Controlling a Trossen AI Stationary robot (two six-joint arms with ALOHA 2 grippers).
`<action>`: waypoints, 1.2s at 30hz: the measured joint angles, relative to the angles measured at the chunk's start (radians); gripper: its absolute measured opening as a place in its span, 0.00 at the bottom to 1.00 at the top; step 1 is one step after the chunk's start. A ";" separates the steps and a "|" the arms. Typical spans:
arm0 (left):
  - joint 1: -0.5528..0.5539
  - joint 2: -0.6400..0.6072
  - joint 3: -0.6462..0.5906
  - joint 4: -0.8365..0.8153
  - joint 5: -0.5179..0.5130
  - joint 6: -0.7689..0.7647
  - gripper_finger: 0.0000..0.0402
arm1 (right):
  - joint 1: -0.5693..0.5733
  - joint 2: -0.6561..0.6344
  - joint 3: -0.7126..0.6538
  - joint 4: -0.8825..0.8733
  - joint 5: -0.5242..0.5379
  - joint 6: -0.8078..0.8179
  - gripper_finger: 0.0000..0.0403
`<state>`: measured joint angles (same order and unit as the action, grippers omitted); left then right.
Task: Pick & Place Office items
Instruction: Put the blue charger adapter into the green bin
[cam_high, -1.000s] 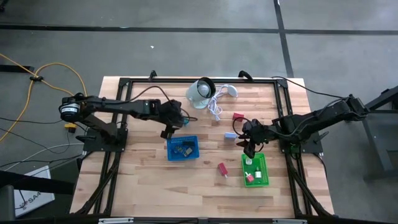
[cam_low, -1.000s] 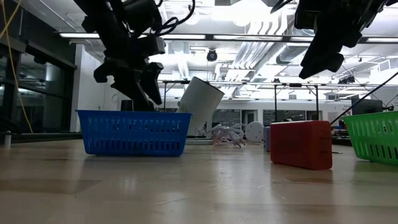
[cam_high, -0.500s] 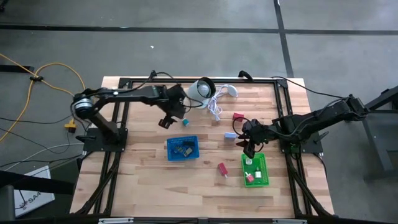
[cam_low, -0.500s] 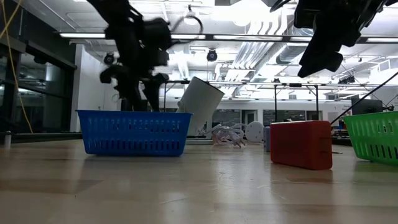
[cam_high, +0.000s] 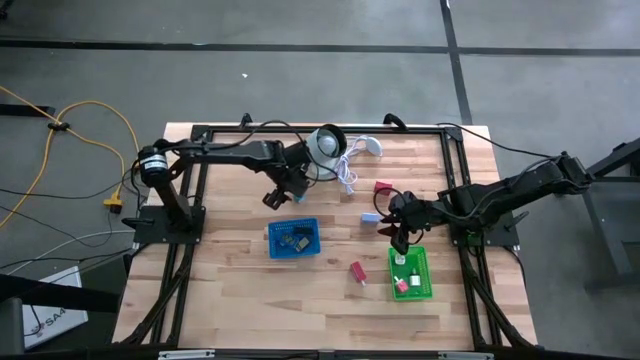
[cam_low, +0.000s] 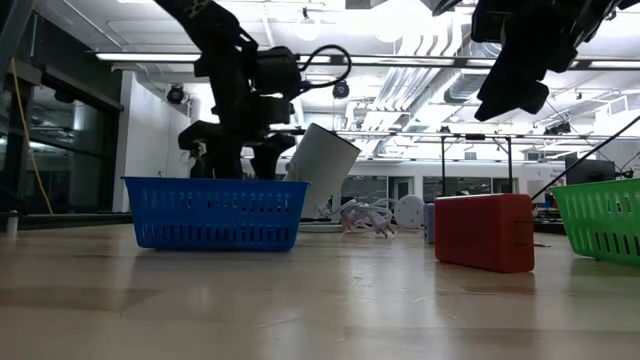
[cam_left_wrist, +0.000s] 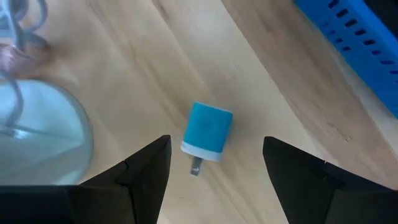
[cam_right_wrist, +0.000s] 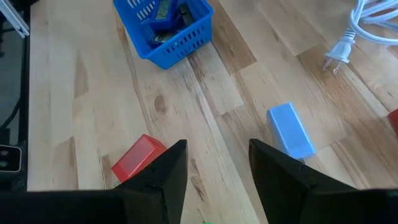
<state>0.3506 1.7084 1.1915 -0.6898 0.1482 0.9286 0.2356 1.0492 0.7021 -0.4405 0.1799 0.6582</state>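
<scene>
Left hand (cam_left_wrist: 214, 171) held apart, empty; small blue-and-white plastic plug block (cam_left_wrist: 208, 132) seen between fingers, on bench (cam_left_wrist: 267, 93). Judged light, rigid, smooth; flat sides best gripped. Right hand (cam_right_wrist: 217, 163) apart, empty.

No legible text, label or number — not on any item.

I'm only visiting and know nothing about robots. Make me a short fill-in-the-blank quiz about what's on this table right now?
1. The left gripper hangs open over a small ____ plug-in block lying on the wood.
2. The dark rectangular pieces lie inside the ____ basket.
3. The right gripper is beside the ____ basket.
4. A red block lies on the table between the two ____.

Missing words: blue; blue; green; baskets
</scene>
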 joint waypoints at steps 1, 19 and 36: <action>-0.004 0.000 0.000 0.002 -0.008 0.001 0.61 | 0.000 0.000 0.000 0.005 0.000 0.000 0.39; -0.045 0.046 -0.001 0.025 -0.100 -0.030 0.61 | 0.000 0.000 0.000 0.012 0.000 0.000 0.39; -0.043 0.074 -0.003 0.040 -0.101 -0.021 0.61 | 0.000 0.000 0.000 0.019 0.000 0.000 0.39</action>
<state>0.3073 1.7824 1.1889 -0.6494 0.0472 0.9071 0.2356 1.0492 0.7021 -0.4214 0.1799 0.6582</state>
